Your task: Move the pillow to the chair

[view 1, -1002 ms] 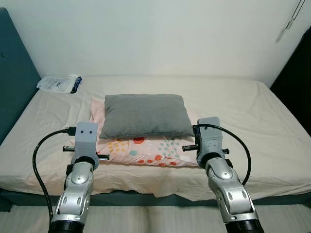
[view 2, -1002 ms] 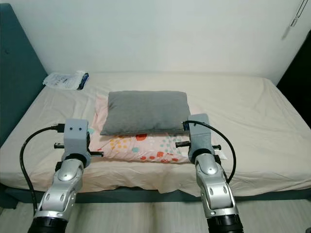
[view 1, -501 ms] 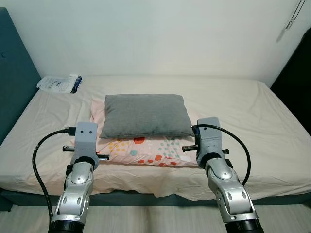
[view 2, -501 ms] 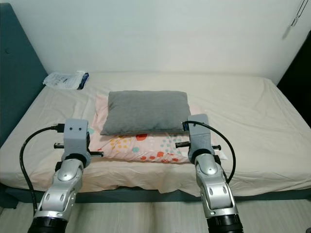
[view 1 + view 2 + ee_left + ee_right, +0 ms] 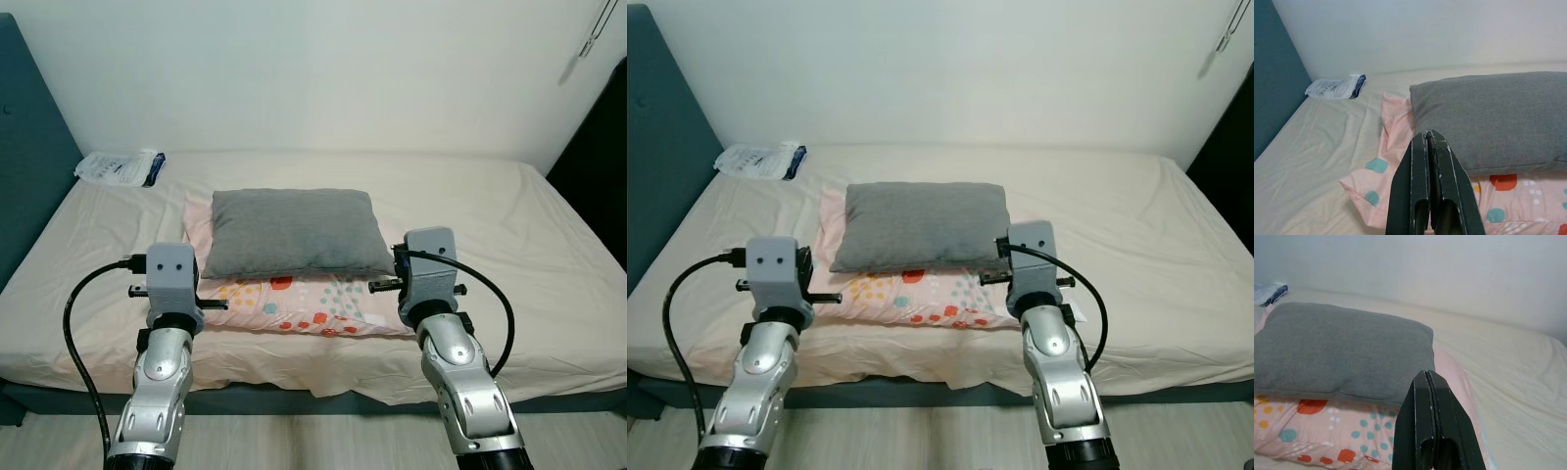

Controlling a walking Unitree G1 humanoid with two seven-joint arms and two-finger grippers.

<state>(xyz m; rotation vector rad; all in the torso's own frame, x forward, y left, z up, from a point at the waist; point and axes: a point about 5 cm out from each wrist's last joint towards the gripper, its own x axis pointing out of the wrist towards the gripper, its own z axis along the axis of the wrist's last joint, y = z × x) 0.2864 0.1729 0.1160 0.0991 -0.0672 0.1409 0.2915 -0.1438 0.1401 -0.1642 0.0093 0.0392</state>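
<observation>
A grey pillow [image 5: 294, 230] lies on top of a pink pillow [image 5: 304, 304] with coloured dots, in the middle of the bed [image 5: 490, 225]. My left gripper [image 5: 1428, 134] is shut and empty, held before the pillows' left corner, short of the pink one. My right gripper [image 5: 1425, 374] is likewise shut and empty, just short of the pillows' right corner. In the eye views the two wrists, left [image 5: 171, 279] and right [image 5: 431, 264], flank the pillows at the bed's near edge.
A dark teal headboard [image 5: 29, 166] rises along the bed's left side. A white plastic packet [image 5: 118, 168] lies at the far left corner of the mattress. A dark panel [image 5: 600, 166] stands at the right. Pale wooden floor [image 5: 304, 441] runs under my arms.
Both wrists have risen a little and edged toward the pillows. The pillows have not moved.
</observation>
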